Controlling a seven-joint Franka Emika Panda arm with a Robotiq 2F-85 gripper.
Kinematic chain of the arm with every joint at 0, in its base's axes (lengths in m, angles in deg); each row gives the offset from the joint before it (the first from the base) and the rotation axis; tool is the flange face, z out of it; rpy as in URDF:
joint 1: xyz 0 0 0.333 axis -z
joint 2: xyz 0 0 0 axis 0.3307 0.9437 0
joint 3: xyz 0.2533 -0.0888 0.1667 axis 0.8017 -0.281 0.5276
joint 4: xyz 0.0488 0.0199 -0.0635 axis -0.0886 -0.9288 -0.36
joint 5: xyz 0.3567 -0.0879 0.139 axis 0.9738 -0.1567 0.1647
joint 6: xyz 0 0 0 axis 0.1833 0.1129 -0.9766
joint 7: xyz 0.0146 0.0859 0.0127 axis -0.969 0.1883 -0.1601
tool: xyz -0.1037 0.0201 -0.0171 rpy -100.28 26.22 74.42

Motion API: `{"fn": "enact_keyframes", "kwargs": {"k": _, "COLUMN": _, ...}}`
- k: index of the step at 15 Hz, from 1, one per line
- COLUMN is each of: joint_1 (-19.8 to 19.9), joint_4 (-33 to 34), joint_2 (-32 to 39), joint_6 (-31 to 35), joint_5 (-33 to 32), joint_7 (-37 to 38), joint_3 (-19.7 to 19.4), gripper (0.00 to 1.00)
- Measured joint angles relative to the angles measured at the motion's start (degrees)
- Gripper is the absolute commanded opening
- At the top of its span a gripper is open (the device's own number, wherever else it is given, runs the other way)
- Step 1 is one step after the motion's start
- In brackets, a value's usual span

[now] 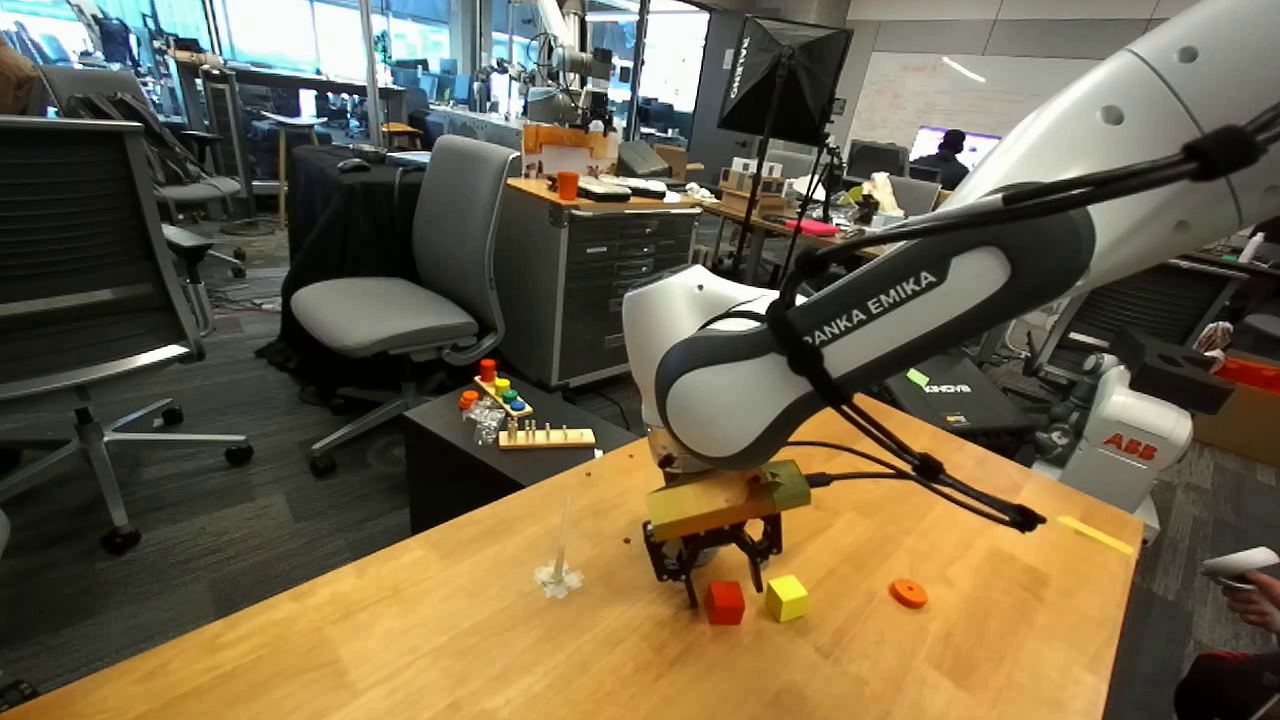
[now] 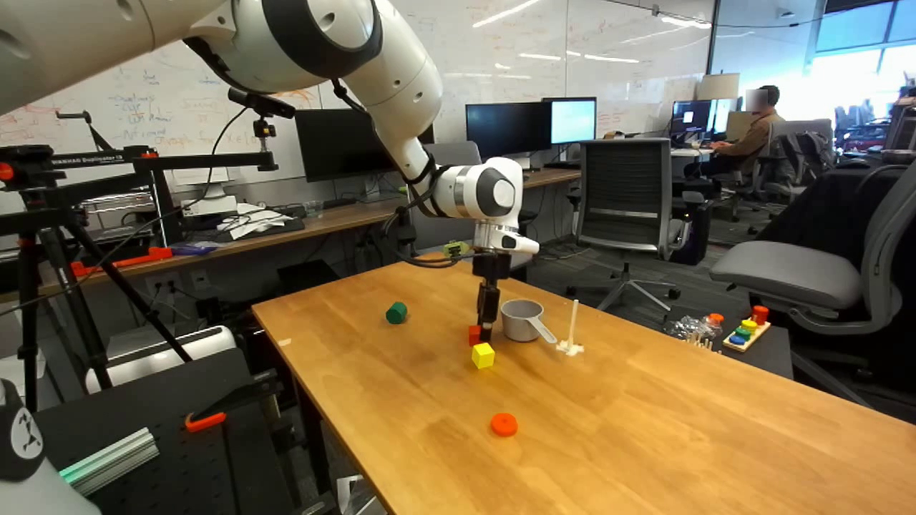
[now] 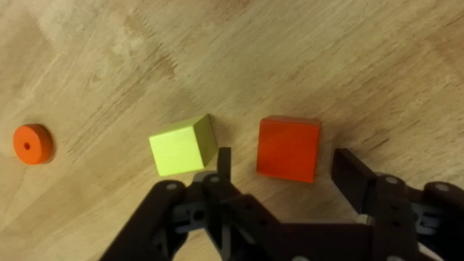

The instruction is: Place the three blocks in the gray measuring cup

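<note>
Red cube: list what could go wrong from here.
In the wrist view, the open gripper brackets the red cube, with the yellow cube just outside; a sideways shift might nudge either.
In an exterior view, the cup stands close beside the gripper, so a swing that way could knock it.

Wrist view here, right up close, peering down past pincer (image 3: 282, 163) onto bench (image 3: 253, 54). Both exterior views: well back, above bench, angled down at pincer from different sides. All three share patch around pincer: red cube (image 3: 286, 150), yellow cube (image 3: 177, 152), orange disc (image 3: 32, 144).
</note>
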Motion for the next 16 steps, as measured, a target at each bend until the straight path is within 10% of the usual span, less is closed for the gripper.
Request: {"fn": "enact_keyframes", "kwargs": {"k": 16, "joint_1": 3.0, "joint_4": -1.8, "joint_2": -0.4, "joint_6": 7.0, "joint_5": 4.9, "joint_7": -6.2, "joint_3": 3.9, "gripper": 1.00}}
